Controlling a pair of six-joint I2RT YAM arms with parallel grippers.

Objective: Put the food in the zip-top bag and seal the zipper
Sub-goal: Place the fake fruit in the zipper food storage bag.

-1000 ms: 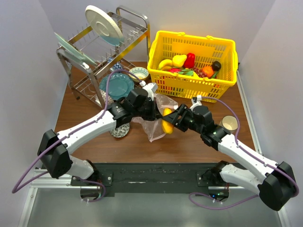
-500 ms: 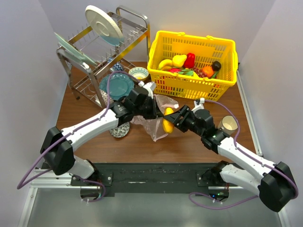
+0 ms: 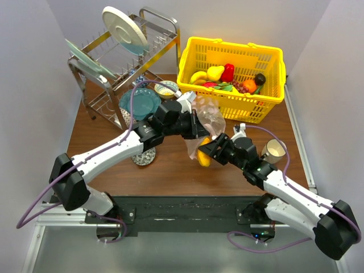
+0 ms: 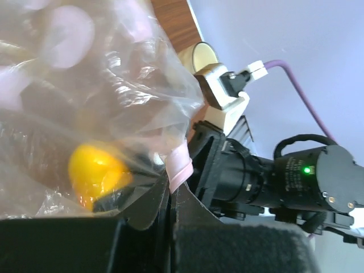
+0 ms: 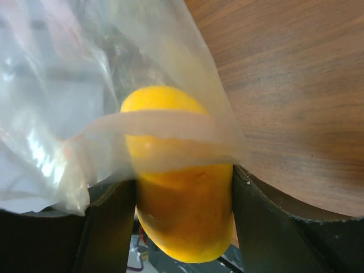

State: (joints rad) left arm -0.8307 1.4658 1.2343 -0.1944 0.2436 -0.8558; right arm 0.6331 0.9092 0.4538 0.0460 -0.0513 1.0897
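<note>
At the far left of the top view a dish rack [image 3: 114, 62] is seen with a white plate [image 3: 125, 29] stood in it, and a teal plate [image 3: 136, 103] lies on the table [image 3: 165, 170] beside it. The left arm is stretched across toward the middle, where the left gripper [image 3: 196, 126] is pressed shut on the zip-top bag [image 3: 207, 116] – the clear pouch is held up off the wood and hangs crumpled just in front of the basket. In the left wrist view the closed fingers [image 4: 142, 210] are seen pinching the film close to the pinkish zipper [image 4: 178, 165], and a yellow fruit [image 4: 96, 170] shows through the plastic.

Just below the bag the right gripper [image 3: 207, 152] is found, its jaws spread about the yellow fruit and clamped on both its sides. In the right wrist view the fruit [image 5: 182, 210] is gripped between the two dark fingers [image 5: 108, 227], and its upper end is covered by the bag's film, with the pale zipper strip [image 5: 165, 126] lying across it. Whether that end is truly inside the mouth cannot be told.

Further right a yellow basket [image 3: 227, 105] is set at the back of the table – other toy fruits and vegetables [image 3: 227, 77] are piled in it. A cup [image 3: 275, 149] stands beside the right forearm.
</note>
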